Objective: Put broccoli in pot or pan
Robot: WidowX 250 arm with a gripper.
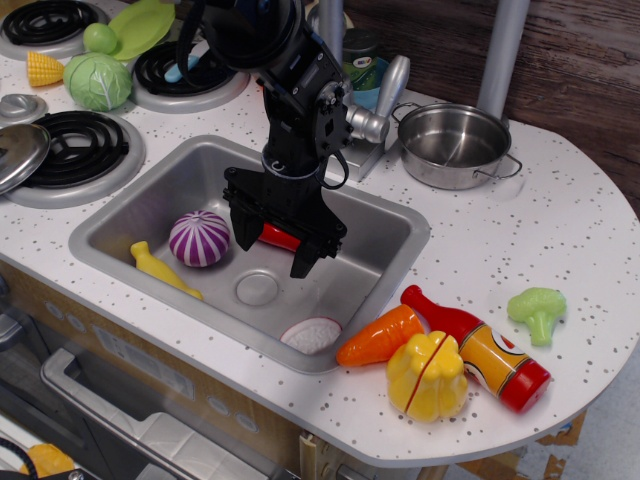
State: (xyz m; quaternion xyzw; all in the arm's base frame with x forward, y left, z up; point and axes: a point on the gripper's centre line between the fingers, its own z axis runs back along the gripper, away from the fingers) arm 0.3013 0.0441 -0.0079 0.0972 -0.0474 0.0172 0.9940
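The broccoli (537, 312), a small light-green floret, lies on the white counter at the far right, near the edge. The shiny steel pot (452, 145) with two loop handles stands empty at the back right, behind the sink. My gripper (272, 245) hangs down inside the sink (385, 225), far left of the broccoli. Its jaws are spread open, with a small red object (280, 238) showing between them on the sink floor. It holds nothing that I can see.
The sink holds a purple onion (199, 238), a yellow squash (160, 268) and a radish slice (312, 333). A carrot (380, 337), ketchup bottle (475, 345) and yellow pepper (427, 375) lie left of the broccoli. Faucet (385, 95), cabbage (97, 80), green ball (100, 38), lid (20, 150).
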